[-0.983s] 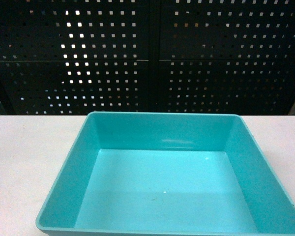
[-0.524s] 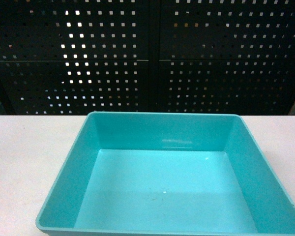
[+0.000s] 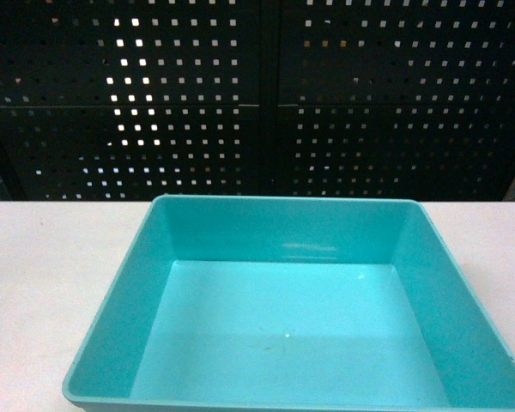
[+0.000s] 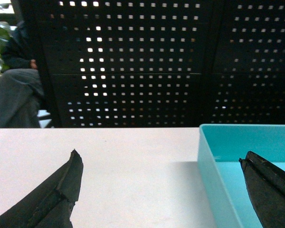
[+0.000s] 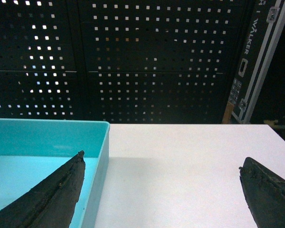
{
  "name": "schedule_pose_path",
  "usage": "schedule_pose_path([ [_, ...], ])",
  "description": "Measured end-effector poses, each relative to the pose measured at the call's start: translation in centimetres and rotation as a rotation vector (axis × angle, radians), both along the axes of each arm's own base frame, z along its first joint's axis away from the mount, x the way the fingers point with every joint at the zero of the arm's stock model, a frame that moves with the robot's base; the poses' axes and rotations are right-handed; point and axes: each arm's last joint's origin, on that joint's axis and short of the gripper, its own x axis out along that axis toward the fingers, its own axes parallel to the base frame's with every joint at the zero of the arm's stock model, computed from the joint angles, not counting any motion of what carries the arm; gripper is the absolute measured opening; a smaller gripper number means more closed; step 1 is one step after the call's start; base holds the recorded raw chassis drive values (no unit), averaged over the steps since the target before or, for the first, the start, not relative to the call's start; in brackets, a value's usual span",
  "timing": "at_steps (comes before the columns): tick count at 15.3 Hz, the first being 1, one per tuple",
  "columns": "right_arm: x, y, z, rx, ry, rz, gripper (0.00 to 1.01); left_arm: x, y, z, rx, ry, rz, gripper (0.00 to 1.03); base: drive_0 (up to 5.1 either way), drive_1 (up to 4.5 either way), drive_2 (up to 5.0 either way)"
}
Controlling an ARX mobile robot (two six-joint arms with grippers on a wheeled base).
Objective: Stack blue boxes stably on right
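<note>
Progress looks to be at the very start: only one blue box (image 3: 300, 318) can be seen, and nothing is stacked on or in it. It sits on the white desk (image 3: 43, 275) close to the near edge, roughly central across the desk's width, its far wall facing the black perforated panel (image 3: 257, 94) behind the far edge. Its floor is bare and its rolled rim is free all round.

The left gripper (image 4: 161, 190) is spread wide, pointing level and still short of the box, without touching it. The right gripper (image 5: 161, 190) is likewise wide, pointing nearly level and also short of the box. Neither holds anything. Neither arm shows in the head view.

As a judgement, everything remains to do: the box has not been gripped or carried to the right side of the desk, which the right wrist view shows as open white surface running to the right edge. A second blue box is not in any view, so where it lies, and whether a stack exists somewhere out of frame, cannot be told.
</note>
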Motion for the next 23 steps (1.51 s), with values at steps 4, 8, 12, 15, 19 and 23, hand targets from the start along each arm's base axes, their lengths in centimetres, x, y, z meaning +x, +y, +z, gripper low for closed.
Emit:
schedule_pose_path([
  [4,0.5,-2.0,0.7,-0.070,-0.072,0.027,0.98,1.9,-2.6,0.8,0.045,-0.052,0.005,0.98,0.0,0.00,0.0],
  [8,5.1,-1.9,2.0,-0.078,-0.034,0.106,0.98,7.6,-3.9,2.3,0.055,0.075,-0.057,0.98,0.0,0.00,0.0],
  [12,12.7,-1.0,4.9,-0.093,0.158,0.231,0.98,13.3,-5.0,6.1,0.145,0.172,-0.221,0.98,0.0,0.00,0.0],
  [15,16.4,0.8,5.7,-0.124,0.245,0.287,0.98,17.4,-5.6,7.4,0.160,0.263,-0.211,0.98,0.0,0.00,0.0],
  [19,21.6,2.7,4.9,-0.122,0.400,0.327,0.98,22.0,-7.4,5.7,0.156,0.489,-0.232,0.98,0.0,0.00,0.0],
  [23,23.2,4.0,0.3,-0.153,0.552,0.320,0.98,23.6,-8.0,0.7,0.141,0.659,-0.165,0.98,0.0,0.00,0.0],
])
